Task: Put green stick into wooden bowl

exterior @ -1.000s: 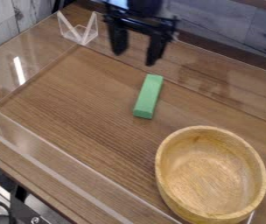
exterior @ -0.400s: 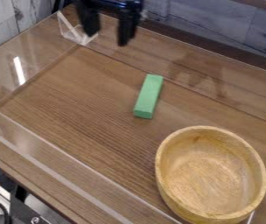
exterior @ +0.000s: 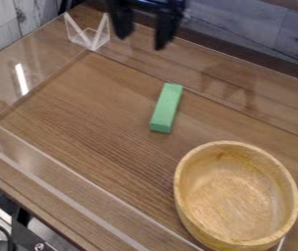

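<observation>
A bright green stick [exterior: 167, 107] lies flat on the wooden table, near the middle, its long side running toward the back. The wooden bowl [exterior: 235, 194] sits at the front right, light tan, thick-rimmed and with nothing in it. My gripper [exterior: 141, 31] hangs at the back, above and behind the stick and well apart from it. Its two dark fingers [exterior: 164, 34] point down with a wide gap between them, open and holding nothing. Its upper part is cut off by the top edge of the view.
Clear plastic walls [exterior: 21, 83] fence the table on the left, front and back. A small clear triangular bracket [exterior: 83, 32] stands at the back left beside the gripper. A grey plank wall [exterior: 263, 29] runs behind.
The gripper rose and swung left from its place above the stick, then came back a little to the right. It stayed open. Stick and bowl have not moved.
</observation>
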